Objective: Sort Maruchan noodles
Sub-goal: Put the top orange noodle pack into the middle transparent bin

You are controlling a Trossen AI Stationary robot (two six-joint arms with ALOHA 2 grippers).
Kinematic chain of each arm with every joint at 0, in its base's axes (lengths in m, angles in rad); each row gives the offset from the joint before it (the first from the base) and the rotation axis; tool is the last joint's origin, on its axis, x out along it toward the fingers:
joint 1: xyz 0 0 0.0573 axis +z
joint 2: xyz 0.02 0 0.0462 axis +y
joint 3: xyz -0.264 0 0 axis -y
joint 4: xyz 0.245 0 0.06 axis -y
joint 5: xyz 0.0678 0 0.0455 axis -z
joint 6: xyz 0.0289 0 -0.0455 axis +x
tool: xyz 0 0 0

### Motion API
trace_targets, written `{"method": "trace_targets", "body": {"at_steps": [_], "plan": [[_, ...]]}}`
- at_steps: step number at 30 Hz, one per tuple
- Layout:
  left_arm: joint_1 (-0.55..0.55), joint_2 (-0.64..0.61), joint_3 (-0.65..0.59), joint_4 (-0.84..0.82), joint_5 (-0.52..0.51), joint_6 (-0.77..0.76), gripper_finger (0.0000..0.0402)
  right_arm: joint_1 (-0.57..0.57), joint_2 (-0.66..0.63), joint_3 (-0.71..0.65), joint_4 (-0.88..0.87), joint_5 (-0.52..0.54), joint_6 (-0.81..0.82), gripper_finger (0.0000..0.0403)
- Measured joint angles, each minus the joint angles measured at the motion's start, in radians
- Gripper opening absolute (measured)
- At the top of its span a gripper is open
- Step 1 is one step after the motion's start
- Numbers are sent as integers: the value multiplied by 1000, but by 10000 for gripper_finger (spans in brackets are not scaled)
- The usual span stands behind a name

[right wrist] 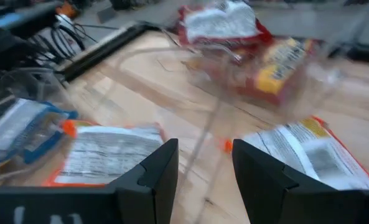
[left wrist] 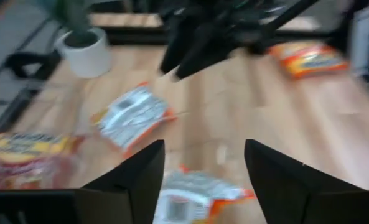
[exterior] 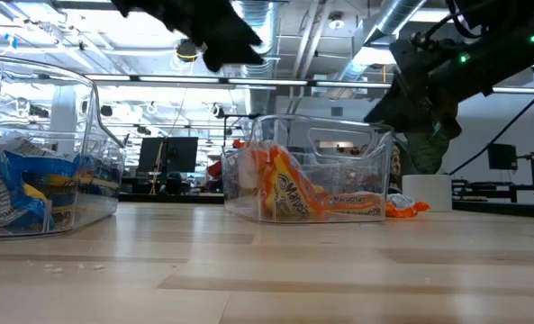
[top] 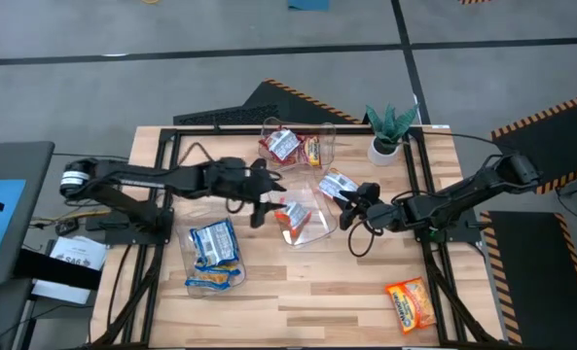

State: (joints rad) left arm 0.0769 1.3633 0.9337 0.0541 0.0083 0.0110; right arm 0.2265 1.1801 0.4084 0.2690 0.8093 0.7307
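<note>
My left gripper [top: 266,199] [left wrist: 203,180] is open and hovers over the middle clear bin [top: 317,236], where an orange-and-white packet [top: 293,220] [left wrist: 196,193] leans tilted. My right gripper [top: 347,205] [right wrist: 205,171] is open too, raised beside that bin on its right. A second orange-and-white packet [top: 337,182] [left wrist: 134,115] [right wrist: 315,152] lies on the wood just past it. Red packets [top: 284,146] [right wrist: 231,22] sit in the far bin, and blue ones [top: 214,248] in the near-left bin. One more orange packet [top: 411,302] lies alone near the table's near right corner.
A white pot with a green plant [top: 386,136] stands at the far right, close behind the right arm. The black frame rails [top: 419,175] run along the table's sides. In the low view the blue-packet bin [exterior: 32,171] is near left and the orange-packet bin [exterior: 312,180] stands mid-table.
</note>
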Motion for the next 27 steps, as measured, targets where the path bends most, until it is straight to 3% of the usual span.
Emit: {"method": "trace_targets", "body": {"at_steps": [4,9,13,19,27], "plan": [[-21,-123,-23,-37,97,-35,220,-24,0,0,-124,0,104,175],[-81,-320,-159,34,71,-60,217,-60,33,-1,-336,0,332,175],[-142,-465,-325,180,7,-102,215,-60,93,24,-322,-6,314,175],[-213,-591,-554,434,-23,-158,216,-95,206,151,-369,-109,214,175],[-240,-624,-630,512,-66,-186,216,-148,325,287,-617,-90,260,175]]}}
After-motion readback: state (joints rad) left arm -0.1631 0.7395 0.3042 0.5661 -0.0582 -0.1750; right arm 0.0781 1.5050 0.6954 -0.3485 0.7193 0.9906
